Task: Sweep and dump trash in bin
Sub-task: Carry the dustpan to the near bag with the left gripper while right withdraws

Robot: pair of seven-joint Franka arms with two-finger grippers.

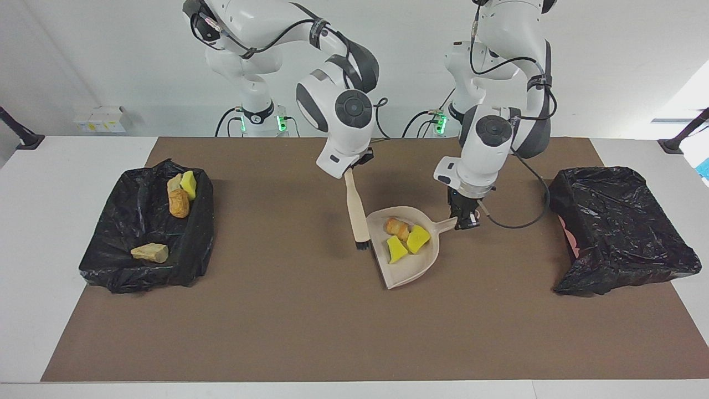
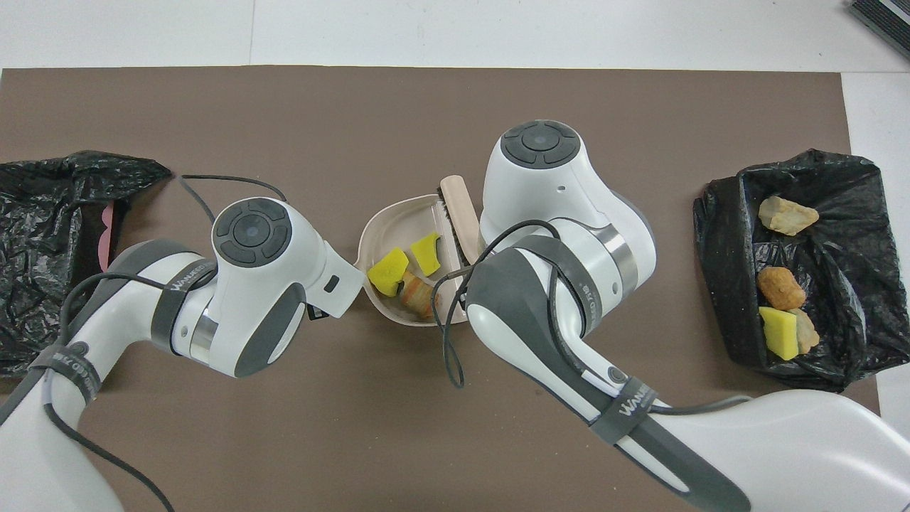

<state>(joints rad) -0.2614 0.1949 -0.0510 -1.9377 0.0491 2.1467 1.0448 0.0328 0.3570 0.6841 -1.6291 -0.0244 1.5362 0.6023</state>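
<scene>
Two bins (image 1: 147, 233), seven trash pieces (image 1: 396, 248).

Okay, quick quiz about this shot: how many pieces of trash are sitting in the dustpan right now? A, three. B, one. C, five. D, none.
A: the dustpan holds two yellow chunks and one brown lump, three pieces in all; the overhead view shows the same three.

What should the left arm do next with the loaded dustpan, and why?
Probably carry the dustpan toward the black-lined bin at its own end. The left hand grips the handle, three trash pieces sit inside, and the right hand holds the brush off the pan.
</scene>
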